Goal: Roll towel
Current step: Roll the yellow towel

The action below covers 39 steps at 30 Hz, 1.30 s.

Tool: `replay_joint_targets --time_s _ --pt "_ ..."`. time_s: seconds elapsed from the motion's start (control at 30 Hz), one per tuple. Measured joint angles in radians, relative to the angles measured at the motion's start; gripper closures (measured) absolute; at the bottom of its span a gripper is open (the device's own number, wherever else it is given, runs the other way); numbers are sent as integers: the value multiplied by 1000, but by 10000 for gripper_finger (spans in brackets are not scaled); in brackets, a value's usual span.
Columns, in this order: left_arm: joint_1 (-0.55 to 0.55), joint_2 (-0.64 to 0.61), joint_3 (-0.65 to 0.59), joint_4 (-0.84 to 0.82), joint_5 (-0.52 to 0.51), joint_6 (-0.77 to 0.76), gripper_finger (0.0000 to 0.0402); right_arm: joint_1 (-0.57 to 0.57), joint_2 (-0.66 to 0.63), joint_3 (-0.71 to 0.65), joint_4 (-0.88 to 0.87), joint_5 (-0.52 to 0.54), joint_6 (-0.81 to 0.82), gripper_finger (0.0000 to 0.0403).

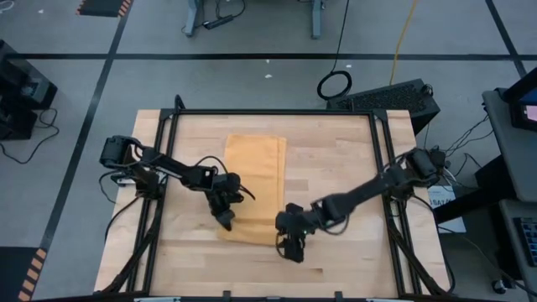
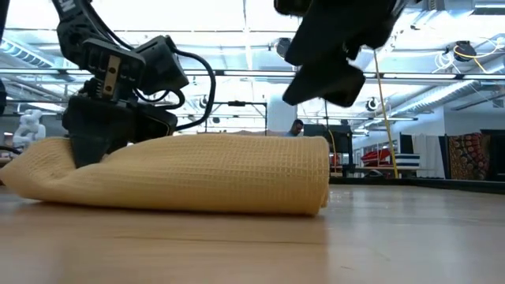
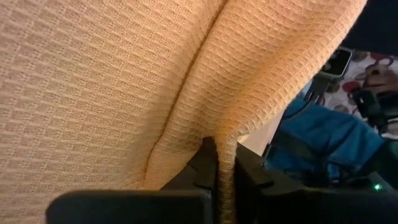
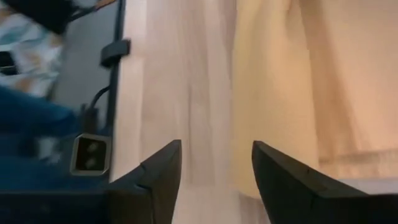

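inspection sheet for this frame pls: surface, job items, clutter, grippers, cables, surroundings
Surface: wooden tabletop inside a black frame.
Job's things: orange-yellow towel lies lengthwise on the tabletop's left half, its near end folded over into a thick edge.
Clutter: nothing seen on the tabletop besides the towel.
Grippers: left gripper shut on a pinch of towel at the near left corner; right gripper open, above the tabletop at the towel's near right corner, holding nothing.
Cables: black coiled cable and a yellow cable on the floor beyond the table; loose wires at both arm bases.
Surroundings: grey floor with black tape lines, keyboard off the table's right side, equipment at both sides.
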<state>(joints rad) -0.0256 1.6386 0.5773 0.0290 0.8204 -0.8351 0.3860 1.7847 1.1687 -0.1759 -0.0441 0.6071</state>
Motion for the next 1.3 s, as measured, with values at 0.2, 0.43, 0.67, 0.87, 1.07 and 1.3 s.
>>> replay_joint_targets --time_s 0.2,0.43,0.67,0.87,1.07,1.3 --pt "4 0 0 4 -2 1 375 119 36 0 16 261 42 174" --pt "4 0 0 5 -5 2 375 147 95 0 35 390 -58 92" --pt "5 0 0 7 -10 3 375 111 148 0 51 438 -108 81" --pt "5 -1 0 7 -20 4 375 61 148 0 54 410 -173 81" --pt "5 -1 0 11 -23 -18 375 16 194 0 98 274 -191 82" --pt "3 -1 0 9 -24 -21 375 -9 224 0 151 274 -201 89"
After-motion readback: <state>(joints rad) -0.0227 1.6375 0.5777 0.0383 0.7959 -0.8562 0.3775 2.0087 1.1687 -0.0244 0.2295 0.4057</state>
